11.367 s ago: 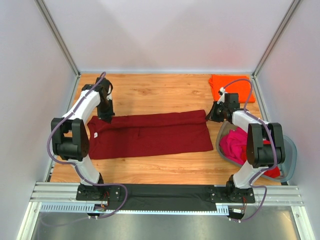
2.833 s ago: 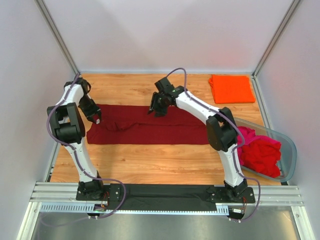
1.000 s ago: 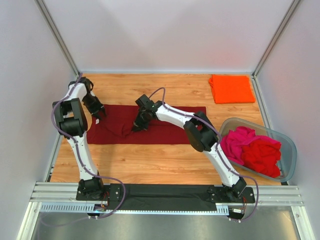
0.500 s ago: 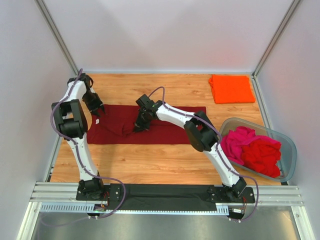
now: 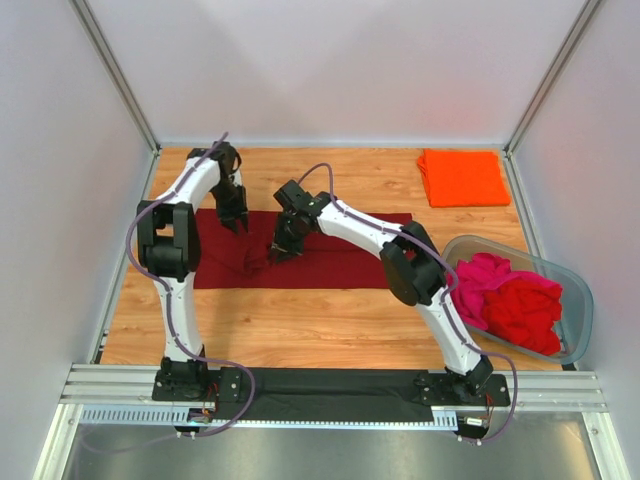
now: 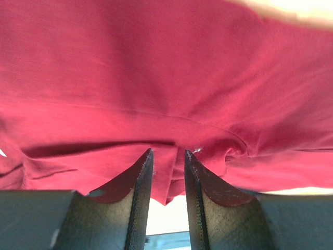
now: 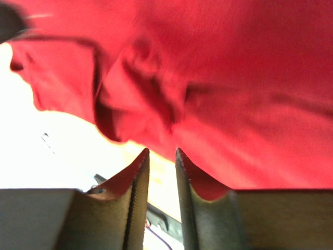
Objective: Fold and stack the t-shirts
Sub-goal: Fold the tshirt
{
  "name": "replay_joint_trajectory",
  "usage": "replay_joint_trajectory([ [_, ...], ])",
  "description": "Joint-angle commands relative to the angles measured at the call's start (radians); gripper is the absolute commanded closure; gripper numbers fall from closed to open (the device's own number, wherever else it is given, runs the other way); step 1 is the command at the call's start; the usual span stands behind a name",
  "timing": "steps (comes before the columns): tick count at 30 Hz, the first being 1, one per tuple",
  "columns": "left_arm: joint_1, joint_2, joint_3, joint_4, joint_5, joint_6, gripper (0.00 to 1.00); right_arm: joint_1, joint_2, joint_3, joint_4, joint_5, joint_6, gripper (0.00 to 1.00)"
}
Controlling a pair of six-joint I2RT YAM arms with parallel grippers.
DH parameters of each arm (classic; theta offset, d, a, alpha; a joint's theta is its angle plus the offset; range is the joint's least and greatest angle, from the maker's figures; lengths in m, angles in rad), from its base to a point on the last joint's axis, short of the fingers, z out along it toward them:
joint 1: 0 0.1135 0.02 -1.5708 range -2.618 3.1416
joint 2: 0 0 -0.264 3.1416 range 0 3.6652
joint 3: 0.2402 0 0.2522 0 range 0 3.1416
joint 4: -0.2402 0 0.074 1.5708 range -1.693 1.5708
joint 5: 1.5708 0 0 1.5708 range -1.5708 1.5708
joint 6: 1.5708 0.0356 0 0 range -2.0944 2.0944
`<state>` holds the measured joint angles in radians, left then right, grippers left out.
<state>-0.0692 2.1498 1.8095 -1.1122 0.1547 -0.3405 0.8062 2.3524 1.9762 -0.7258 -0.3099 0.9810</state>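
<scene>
Maroon t-shirt [image 5: 340, 262] lies on the wooden table [image 5: 300, 330] as a long, narrow band. It looks folded once lengthwise. The end under the jaws is bunched and creased; the other end lies smooth.

Left gripper [image 6: 166, 156]: jaws parted a little, with the maroon cloth beyond the tips and none between them. It is holding nothing. The cloth spreads ahead of the jaws and to both sides of them.

Right gripper [image 7: 161, 153]: jaws parted a little, pale table showing through the gap and no cloth in it. It holds nothing. A rumpled ridge of maroon sits just ahead of the tips and to their left.

From overhead, the two sets of jaws are near each other over the same half of the shirt, the right one at the bunched spot.

Progress, as judged:
- Orange t-shirt [image 5: 462, 177] is folded square, well away from both jaws. One shirt done, and the likely base of the stack.
- The maroon shirt is partway. The crosswise folds are not yet made, and it is not yet on the orange one.
- Magenta-pink t-shirt [image 5: 470, 285] and red t-shirt [image 5: 525, 310] lie crumpled in the grey tub [image 5: 565, 275], far from either set of jaws.

Less than half finished, by my reckoning.
</scene>
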Motion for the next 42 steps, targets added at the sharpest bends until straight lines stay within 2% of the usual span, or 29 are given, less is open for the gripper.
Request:
replay_joint_trajectory([
  [1,-0.066,-0.056,0.011,-0.046,-0.147,0.035,0.62,-0.002,-0.145,-0.005,-0.075,0.049,-0.080,0.74],
  [6,-0.084,-0.051,-0.013,-0.049,-0.211,-0.026,0.62,-0.007,-0.235,-0.094,-0.080,0.068,-0.125,0.74],
  [13,-0.110,-0.050,-0.038,-0.078,-0.273,-0.060,0.63,-0.021,-0.265,-0.142,-0.078,0.063,-0.137,0.74],
  [26,-0.124,-0.045,-0.082,-0.015,-0.187,-0.083,0.62,-0.024,-0.312,-0.204,-0.052,0.065,-0.150,0.74],
  [35,-0.136,-0.018,-0.105,-0.015,-0.210,-0.095,0.62,-0.025,-0.344,-0.252,-0.035,0.072,-0.146,0.74],
  [42,-0.141,-0.004,-0.104,-0.024,-0.237,-0.095,0.67,-0.025,-0.363,-0.266,-0.035,0.083,-0.146,0.75],
])
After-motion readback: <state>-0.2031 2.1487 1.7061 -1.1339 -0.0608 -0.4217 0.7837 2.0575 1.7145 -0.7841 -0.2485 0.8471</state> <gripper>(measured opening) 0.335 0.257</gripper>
